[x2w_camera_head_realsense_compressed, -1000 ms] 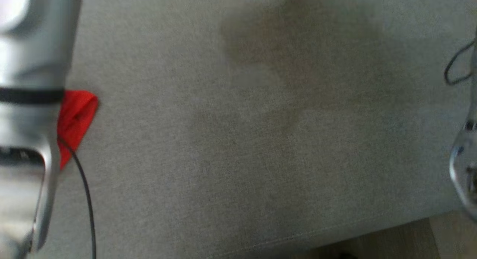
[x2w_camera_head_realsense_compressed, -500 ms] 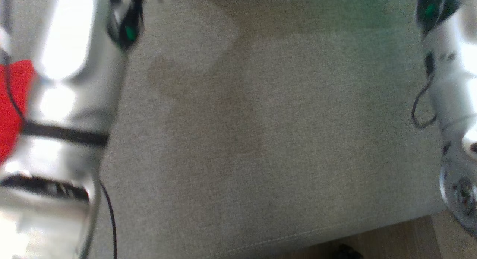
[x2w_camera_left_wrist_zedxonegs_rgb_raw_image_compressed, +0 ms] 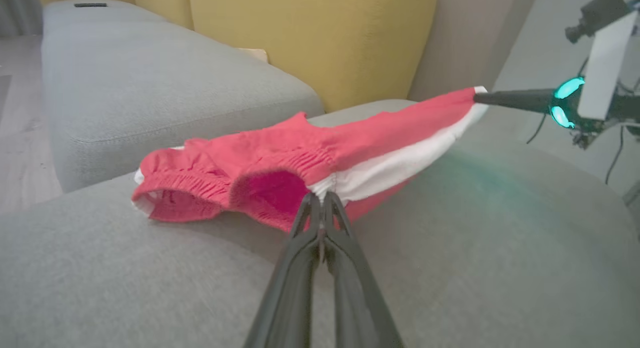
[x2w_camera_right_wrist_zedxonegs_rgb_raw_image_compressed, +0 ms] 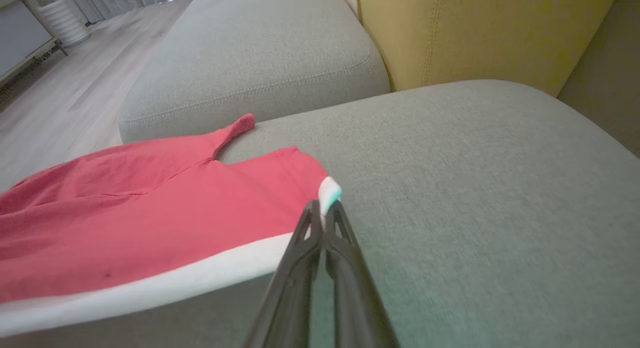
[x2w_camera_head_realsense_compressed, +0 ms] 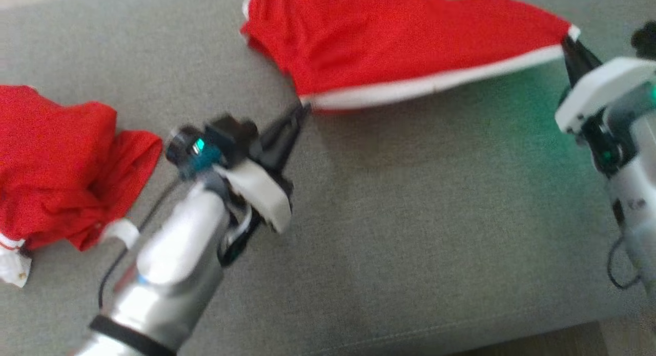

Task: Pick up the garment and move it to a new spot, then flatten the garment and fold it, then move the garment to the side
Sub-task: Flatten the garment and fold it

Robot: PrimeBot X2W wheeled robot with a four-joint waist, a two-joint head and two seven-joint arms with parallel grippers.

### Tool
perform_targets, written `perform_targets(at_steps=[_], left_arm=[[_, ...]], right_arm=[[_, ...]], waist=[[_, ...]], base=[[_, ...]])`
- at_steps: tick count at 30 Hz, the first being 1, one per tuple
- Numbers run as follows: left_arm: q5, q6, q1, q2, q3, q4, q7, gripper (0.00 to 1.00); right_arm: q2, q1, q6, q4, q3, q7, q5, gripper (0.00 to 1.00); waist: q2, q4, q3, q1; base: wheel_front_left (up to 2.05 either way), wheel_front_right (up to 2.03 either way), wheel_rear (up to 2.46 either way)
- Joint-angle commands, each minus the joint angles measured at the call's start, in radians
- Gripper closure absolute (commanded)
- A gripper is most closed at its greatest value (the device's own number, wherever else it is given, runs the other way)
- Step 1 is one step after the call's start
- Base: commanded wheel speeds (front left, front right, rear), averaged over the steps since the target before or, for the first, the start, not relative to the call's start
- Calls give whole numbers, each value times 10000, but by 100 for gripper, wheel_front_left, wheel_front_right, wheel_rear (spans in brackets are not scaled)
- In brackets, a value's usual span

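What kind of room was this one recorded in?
Probably a home living room: the work surface is a grey sofa seat, with yellow back cushions behind it and pale wood-look flooring alongside.

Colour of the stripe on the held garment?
White stripe on red garment; left wrist view best.

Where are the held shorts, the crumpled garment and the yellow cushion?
held shorts (x2w_camera_head_realsense_compressed: 410,43), head view, red middle
crumpled garment (x2w_camera_head_realsense_compressed: 56,161), head view, middle
yellow cushion (x2w_camera_left_wrist_zedxonegs_rgb_raw_image_compressed: 310,37), left wrist view, front face
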Motion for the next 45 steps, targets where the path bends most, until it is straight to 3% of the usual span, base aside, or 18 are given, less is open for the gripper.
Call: perform_targets(at_steps=[1,13,24,29,34,38,45], left_arm=[[58,3,-258,247,276,-377,-52,100],[58,3,2183,312,-153,-1586,-53,100],[-295,87,4061,704,-572,-2884,41,100],[-370,280,4249,746,-580,-3436,183,100],[-384,415,3828,631,-418,-3539,230,100],[-354,401,3288,535,-321,-3466,234,100],[-371,314,2538,260,-292,-3215,179,100]], right_arm=[[-217,8,71,-366,110,34,92,100],[-1942,2845,71,-3112,495,1831,1515,100],[-2982,6417,71,-6149,-1041,4329,2065,100],[-2657,7187,71,-7458,-2592,5081,1545,100],[-1936,6948,71,-8395,-3487,5794,530,100],[-1466,6308,71,-8696,-3738,6264,-233,100],[-1254,5137,71,-8286,-3557,6513,-1000,100]], waist=[[0,34,-249,0],[0,-108,-1636,0],[0,-106,-2936,0],[0,-28,-2864,0],[0,157,-2381,0],[0,351,-1925,0],[0,759,-1389,0]], base=[[0,0,0],[0,0,0],[0,0,0],[0,0,0],[0,0,0],[0,0,0],[0,0,0]])
